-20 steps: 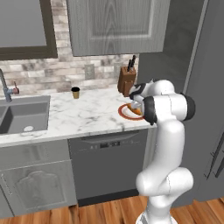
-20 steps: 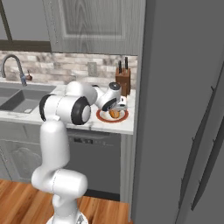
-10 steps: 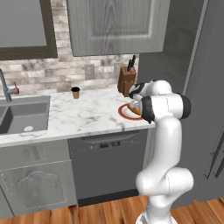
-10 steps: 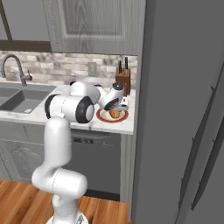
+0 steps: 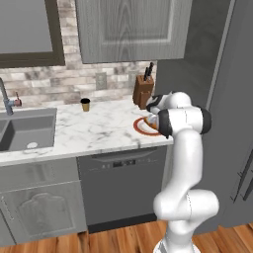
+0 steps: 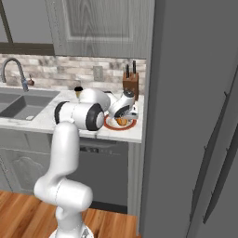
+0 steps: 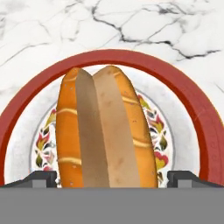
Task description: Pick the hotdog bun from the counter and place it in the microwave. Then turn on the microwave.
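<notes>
Over the red-rimmed plate (image 7: pixel 192 100), the open tool (image 7: pixel 107 178) should descend straight so its fingertips (image 7: pixel 41 178) straddle the hotdog bun (image 7: pixel 105 131) before closing.

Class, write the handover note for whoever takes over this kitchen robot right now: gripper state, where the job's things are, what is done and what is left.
Gripper: open, low over the plate, one fingertip on each side of the hotdog bun; not closed on it yet.
Hotdog bun: lies on the red-rimmed plate on the counter, near the knife block.
Done: the approach, with the bun between the open jaws.
Left: close on the bun, lift it, put it in the microwave, turn the microwave on.
</notes>
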Controlling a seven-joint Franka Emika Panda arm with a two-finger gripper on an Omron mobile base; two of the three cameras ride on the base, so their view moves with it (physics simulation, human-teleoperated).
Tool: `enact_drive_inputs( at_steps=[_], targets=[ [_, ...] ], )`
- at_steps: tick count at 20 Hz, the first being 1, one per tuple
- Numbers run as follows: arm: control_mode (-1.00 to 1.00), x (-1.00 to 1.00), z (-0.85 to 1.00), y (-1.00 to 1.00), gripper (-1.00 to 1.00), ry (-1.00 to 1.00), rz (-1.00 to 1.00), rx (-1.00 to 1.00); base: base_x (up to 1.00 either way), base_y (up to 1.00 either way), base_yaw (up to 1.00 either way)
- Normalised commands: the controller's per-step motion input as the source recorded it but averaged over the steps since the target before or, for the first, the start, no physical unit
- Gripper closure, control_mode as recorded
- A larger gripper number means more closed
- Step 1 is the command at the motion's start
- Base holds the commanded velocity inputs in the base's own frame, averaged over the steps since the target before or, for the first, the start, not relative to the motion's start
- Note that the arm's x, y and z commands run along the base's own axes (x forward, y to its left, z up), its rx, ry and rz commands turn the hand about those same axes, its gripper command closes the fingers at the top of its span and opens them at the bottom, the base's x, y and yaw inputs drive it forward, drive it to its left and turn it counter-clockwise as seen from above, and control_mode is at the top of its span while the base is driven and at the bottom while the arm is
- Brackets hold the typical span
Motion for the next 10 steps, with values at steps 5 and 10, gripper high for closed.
enact_drive_inputs(
  at_steps=[5, 10],
  targets=[
    [-1.0, 0.14, -0.21, 0.0, -1.0, 0.03, 0.0, 0.0, 0.0, 0.0, 0.0],
    [-1.0, 0.15, -0.24, 0.0, -1.0, 0.04, 0.0, 0.0, 0.0, 0.0, 0.0]
  ],
)
